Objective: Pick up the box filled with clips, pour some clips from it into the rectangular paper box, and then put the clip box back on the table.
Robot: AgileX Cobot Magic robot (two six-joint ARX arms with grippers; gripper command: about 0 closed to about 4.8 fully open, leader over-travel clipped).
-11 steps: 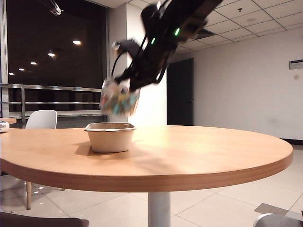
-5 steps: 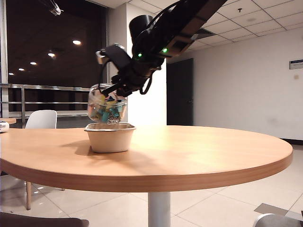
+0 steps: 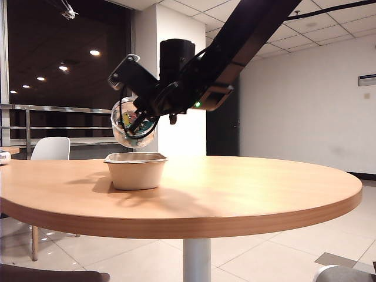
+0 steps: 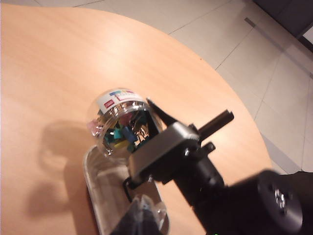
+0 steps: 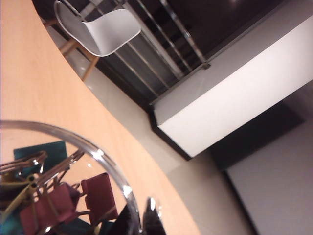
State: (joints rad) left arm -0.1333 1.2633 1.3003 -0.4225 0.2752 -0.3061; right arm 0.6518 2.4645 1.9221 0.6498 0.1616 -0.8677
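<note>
My right gripper (image 3: 140,119) is shut on the rim of the box filled with clips (image 3: 133,124), a clear round jar. It holds the jar tilted just above the rectangular paper box (image 3: 136,170), which stands on the table (image 3: 247,188). In the left wrist view the jar (image 4: 117,117) lies on its side over the beige box (image 4: 102,191), and coloured clips (image 4: 124,133) are piled inside it. In the right wrist view my fingers pinch the jar's rim (image 5: 100,159) beside dark red and teal clips (image 5: 61,203). The left gripper (image 4: 141,208) hovers shut, high up and left of the paper box.
A white chair (image 3: 51,148) stands beyond the table's far left edge and also shows in the right wrist view (image 5: 105,24). A metal railing (image 3: 64,108) and dark windows lie behind it. The round tabletop (image 4: 49,73) stretches wide around the paper box.
The right arm has swung the jar left over the paper box. Its wrist has rolled, tipping the jar further. The paper box has not moved.
</note>
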